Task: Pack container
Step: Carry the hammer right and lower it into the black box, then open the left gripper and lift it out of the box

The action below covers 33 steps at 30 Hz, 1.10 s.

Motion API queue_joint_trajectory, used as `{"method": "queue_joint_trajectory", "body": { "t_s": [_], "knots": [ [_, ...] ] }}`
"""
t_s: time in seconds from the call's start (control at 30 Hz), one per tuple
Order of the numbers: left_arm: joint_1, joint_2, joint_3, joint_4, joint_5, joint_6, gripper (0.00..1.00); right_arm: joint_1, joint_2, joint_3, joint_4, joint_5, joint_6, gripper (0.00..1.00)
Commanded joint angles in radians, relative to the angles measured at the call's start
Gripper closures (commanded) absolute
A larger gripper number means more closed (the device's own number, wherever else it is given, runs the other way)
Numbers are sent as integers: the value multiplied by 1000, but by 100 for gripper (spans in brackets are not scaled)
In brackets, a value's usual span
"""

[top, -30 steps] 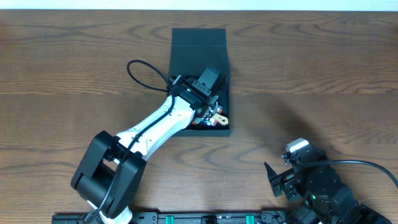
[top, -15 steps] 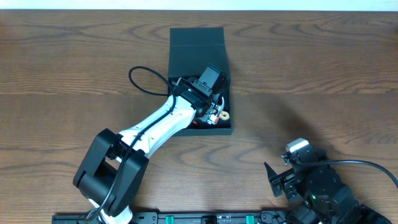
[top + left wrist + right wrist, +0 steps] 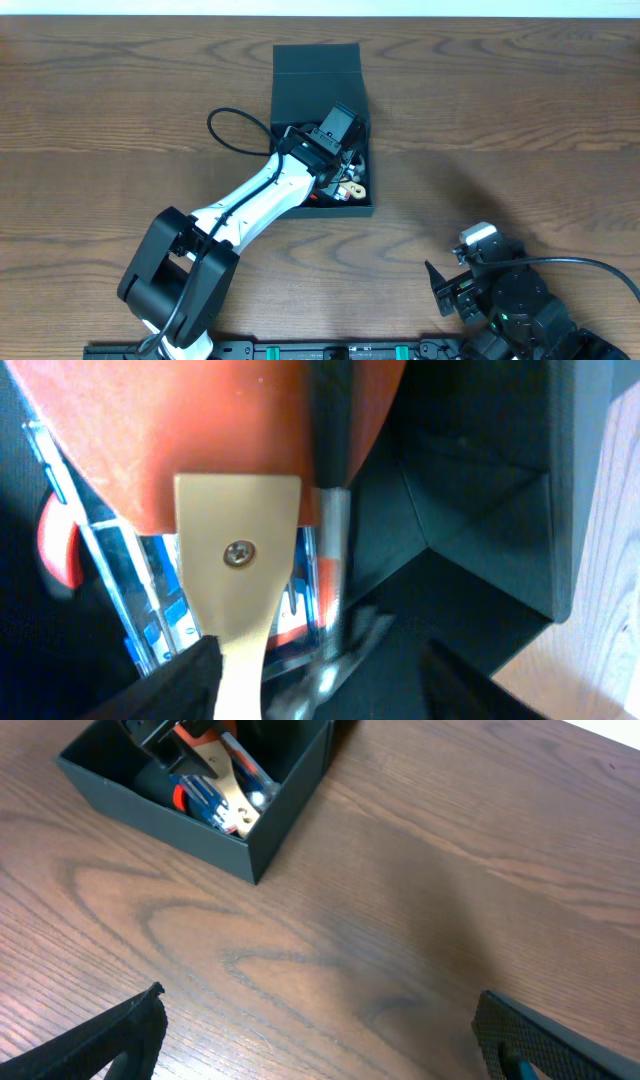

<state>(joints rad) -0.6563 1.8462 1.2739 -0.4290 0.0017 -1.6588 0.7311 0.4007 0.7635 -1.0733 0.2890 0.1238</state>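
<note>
While left gripper (image 3: 344, 176) sits inside container (image 3: 318, 72), labels (image 3: 160, 632) blur.

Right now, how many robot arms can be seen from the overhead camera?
2. The left arm stretches from the near edge up into the container. The right arm sits folded at the lower right of the view. None appears to be hidden.
</note>
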Motion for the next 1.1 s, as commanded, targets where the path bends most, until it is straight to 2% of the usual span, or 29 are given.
{"method": "queue_joint_trajectory", "body": {
  "t_s": [0.0, 0.1, 0.3, 0.33, 0.4, 0.57, 0.67, 0.8, 1.07],
  "knots": [
    [0, 10, 14, -2, -3, 2, 35, -6, -3, 1, 3, 14, 14, 1],
    [0, -11, 14, -2, -18, 33, 31, -6, -3, 1, 3, 14, 14, 1],
    [2, -137, 14, -3, -55, 233, 25, -6, -3, 1, 3, 14, 14, 1],
    [3, -169, 14, -4, -64, 283, 22, -6, -3, 1, 3, 14, 14, 1],
    [5, -234, 14, -5, -82, 386, 2, -6, -3, 1, 3, 14, 14, 1],
    [7, -400, 14, -16, -147, 651, 1, -6, -3, 1, 3, 14, 14, 1],
    [7, -472, 14, -23, -164, 770, 2, -6, -3, 1, 3, 14, 14, 1],
    [5, -526, 14, -23, -164, 771, 1, -6, -3, 1, 3, 14, 14, 1],
    [5, -527, 13, -75, -164, 771, 1, -6, -3, 1, 3, 14, 14, 1]
  ]
}}
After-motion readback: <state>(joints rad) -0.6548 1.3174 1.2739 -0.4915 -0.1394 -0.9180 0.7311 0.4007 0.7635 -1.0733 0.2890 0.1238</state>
